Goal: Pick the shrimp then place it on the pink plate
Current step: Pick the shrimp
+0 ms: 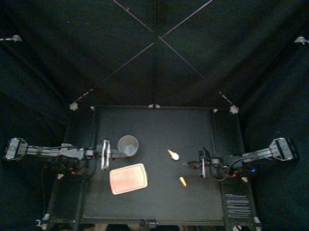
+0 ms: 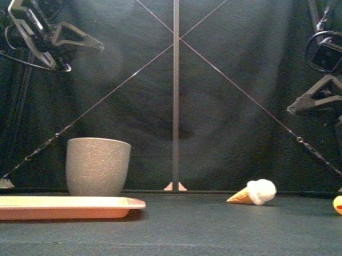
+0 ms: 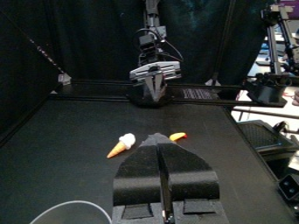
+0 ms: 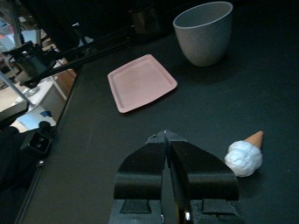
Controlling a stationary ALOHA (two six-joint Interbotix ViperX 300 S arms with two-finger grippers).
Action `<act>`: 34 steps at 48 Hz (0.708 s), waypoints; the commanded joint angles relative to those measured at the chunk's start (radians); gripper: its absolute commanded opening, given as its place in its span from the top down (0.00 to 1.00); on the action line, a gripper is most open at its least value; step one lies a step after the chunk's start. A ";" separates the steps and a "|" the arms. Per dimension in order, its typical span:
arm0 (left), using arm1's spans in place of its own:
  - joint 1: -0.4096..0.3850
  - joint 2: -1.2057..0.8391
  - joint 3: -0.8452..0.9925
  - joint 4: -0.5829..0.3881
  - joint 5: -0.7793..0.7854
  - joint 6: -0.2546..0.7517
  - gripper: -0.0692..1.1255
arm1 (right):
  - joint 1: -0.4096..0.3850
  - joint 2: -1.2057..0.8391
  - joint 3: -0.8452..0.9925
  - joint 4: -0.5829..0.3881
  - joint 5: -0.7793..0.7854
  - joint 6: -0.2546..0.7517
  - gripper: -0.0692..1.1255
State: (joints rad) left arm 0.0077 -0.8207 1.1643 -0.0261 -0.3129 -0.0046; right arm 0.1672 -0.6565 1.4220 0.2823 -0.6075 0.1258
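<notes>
Top view: you're watching shrimp point(image 1: 183, 181) lying right of pink tray point(image 1: 129, 180), untouched; left gripper point(image 1: 107, 155) and right gripper point(image 1: 204, 164) both hovering, jaws closed, empty.

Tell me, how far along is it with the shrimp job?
Nothing done: the pink plate is bare; the small orange shrimp lies on the table. In hand: nothing; left gripper and right gripper are shut, empty. Left: pick, carry, place.
</notes>
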 commanded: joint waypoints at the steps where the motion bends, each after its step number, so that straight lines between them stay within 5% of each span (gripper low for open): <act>1: -0.002 0.003 -0.011 -0.002 -0.011 -0.002 0.94 | 0.049 0.032 -0.029 0.032 -0.009 -0.002 0.75; 12: -0.002 0.003 -0.012 -0.002 -0.011 0.003 0.94 | 0.127 0.173 -0.126 0.114 0.133 0.018 0.75; 22: -0.002 0.003 -0.008 0.000 -0.037 0.006 0.94 | 0.081 0.247 -0.275 0.199 0.474 0.095 0.72; 34: -0.002 0.003 0.003 0.002 -0.046 0.006 0.94 | 0.048 0.301 -0.327 0.218 0.600 0.161 0.40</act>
State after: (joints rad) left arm 0.0077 -0.8191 1.1781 -0.0261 -0.3497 0.0000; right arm 0.2178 -0.3574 1.1198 0.4985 -0.0092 0.2777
